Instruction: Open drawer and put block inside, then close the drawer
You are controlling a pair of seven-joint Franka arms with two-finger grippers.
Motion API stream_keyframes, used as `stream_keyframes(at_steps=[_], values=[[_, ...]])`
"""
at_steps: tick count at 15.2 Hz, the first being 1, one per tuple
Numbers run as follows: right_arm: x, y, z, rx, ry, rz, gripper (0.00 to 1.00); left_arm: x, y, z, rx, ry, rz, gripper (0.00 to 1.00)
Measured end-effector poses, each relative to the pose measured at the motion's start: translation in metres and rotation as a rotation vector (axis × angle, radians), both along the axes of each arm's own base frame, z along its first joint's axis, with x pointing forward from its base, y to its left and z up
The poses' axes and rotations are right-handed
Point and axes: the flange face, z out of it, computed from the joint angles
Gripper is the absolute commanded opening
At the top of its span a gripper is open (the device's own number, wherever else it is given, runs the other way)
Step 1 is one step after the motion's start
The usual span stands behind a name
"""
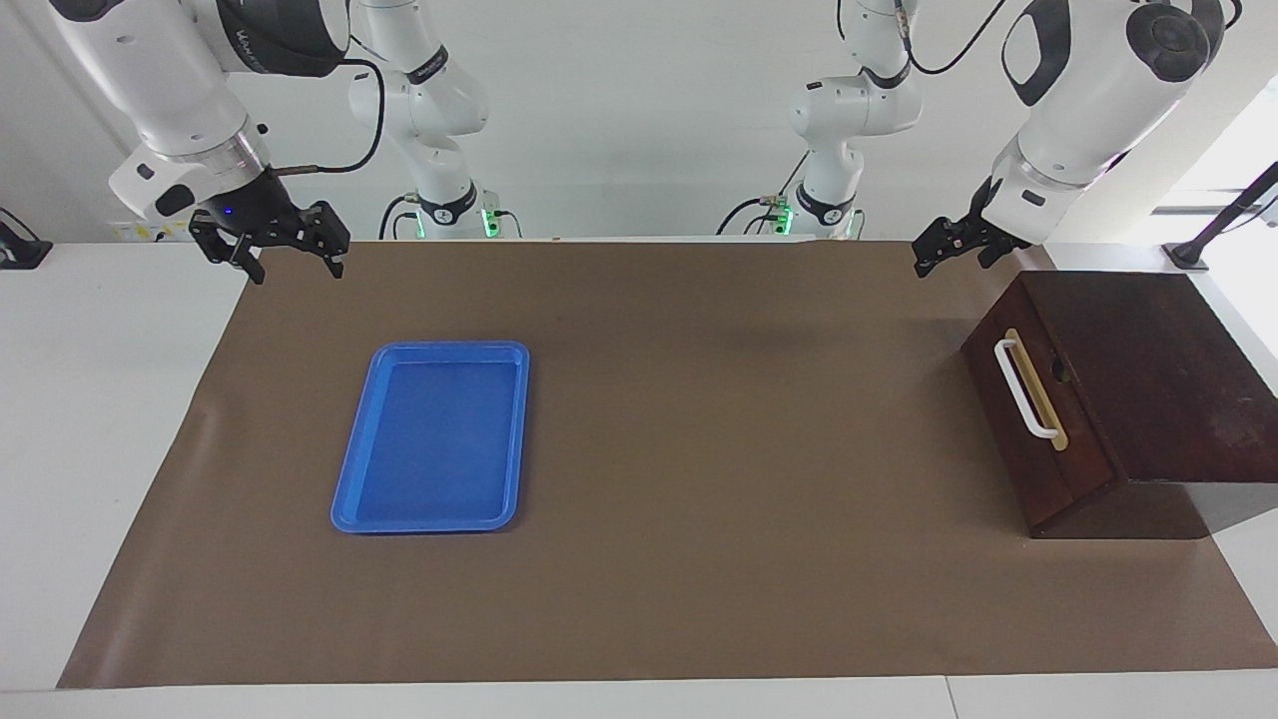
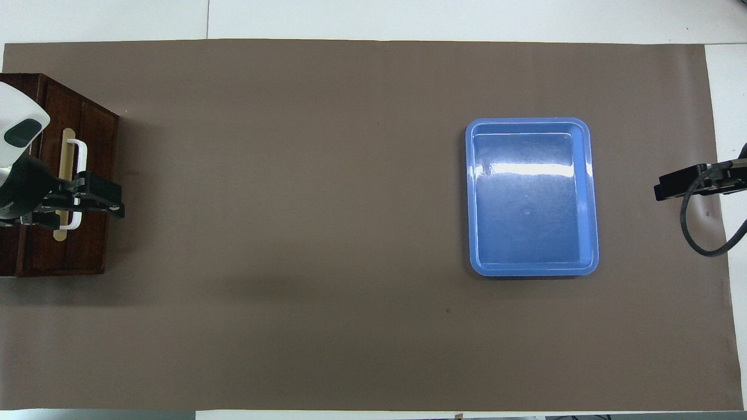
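The dark brown drawer [image 1: 1073, 429] is shut in its dark wooden box [image 1: 1158, 369] at the left arm's end of the table. Its white bar handle [image 1: 1028, 391] faces the table's middle. The drawer also shows in the overhead view [image 2: 96, 146]. My left gripper [image 1: 951, 262] is open and empty, raised in the air by the box's handle side. In the overhead view the left gripper [image 2: 114, 201] overlaps the handle [image 2: 81, 157]. My right gripper [image 1: 295, 265] is open and empty, and waits raised at the mat's edge. No yellow block shows in either view.
An empty blue tray [image 1: 429, 347] lies on the brown mat [image 1: 719, 479] toward the right arm's end; it also shows in the overhead view [image 2: 528, 121]. A black cable [image 2: 694, 233] hangs from the right gripper [image 2: 662, 189].
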Motion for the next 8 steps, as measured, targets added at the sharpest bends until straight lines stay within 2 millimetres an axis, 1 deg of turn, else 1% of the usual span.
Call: stream_keyframes(at_steps=[4,8], values=[[0.0000,0.0000,0.0000,0.000,0.000,0.000,1.00,0.0006,0.0054,0.0000,0.000,0.000,0.010,1.00],[0.0000,0.0000,0.0000,0.000,0.000,0.000,1.00,0.0005,0.0055,0.0002,0.000,-0.001,0.010,1.00]])
